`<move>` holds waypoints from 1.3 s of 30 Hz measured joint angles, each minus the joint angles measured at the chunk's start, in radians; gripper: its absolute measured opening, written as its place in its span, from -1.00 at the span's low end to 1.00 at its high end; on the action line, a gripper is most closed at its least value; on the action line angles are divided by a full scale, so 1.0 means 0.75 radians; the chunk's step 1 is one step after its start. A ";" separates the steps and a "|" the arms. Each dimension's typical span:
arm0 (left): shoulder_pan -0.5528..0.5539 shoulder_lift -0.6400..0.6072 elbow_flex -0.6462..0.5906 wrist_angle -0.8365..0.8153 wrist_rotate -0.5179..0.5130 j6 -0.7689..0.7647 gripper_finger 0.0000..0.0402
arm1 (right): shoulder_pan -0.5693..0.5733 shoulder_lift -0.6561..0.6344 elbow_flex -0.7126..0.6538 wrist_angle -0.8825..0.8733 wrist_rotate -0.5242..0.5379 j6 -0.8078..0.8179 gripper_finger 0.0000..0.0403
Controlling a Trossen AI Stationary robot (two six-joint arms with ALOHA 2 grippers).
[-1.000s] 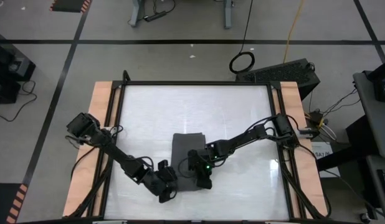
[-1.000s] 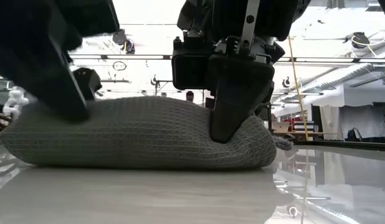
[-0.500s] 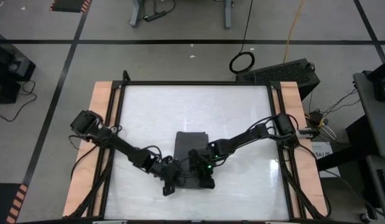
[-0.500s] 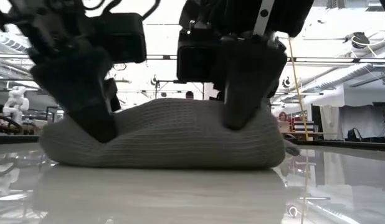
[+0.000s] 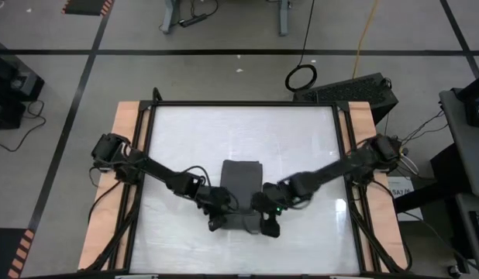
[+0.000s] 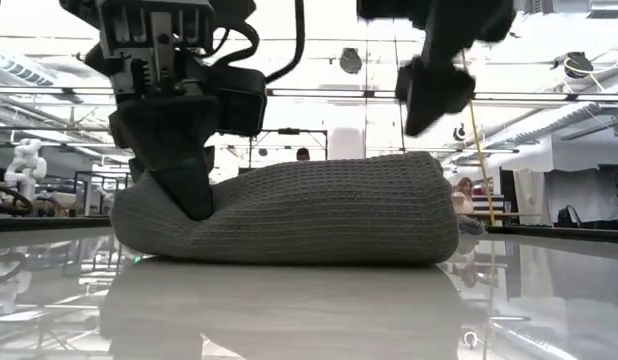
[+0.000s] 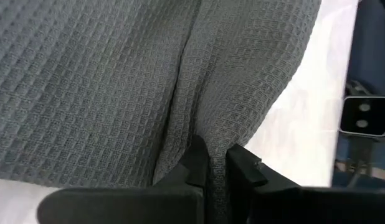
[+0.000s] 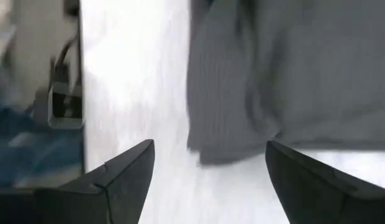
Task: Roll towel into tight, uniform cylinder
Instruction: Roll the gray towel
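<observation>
Since a moment ago our right gripper (image 6: 436,92) has let go and lifted off the towel (image 5: 241,194), jaws wide, while our left gripper (image 5: 217,220) pinches its near-left corner on the table (image 5: 301,132); mid-roll, we next regrip the right end.

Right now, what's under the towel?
Only the white table shows around the towel; beneath is covered. The left gripper pinches one end; the right gripper hangs open above.
</observation>
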 joint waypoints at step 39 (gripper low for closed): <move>0.176 0.001 -0.001 -0.069 0.360 -0.094 -0.85 | 0.135 0.122 -0.119 0.328 0.498 -0.137 0.15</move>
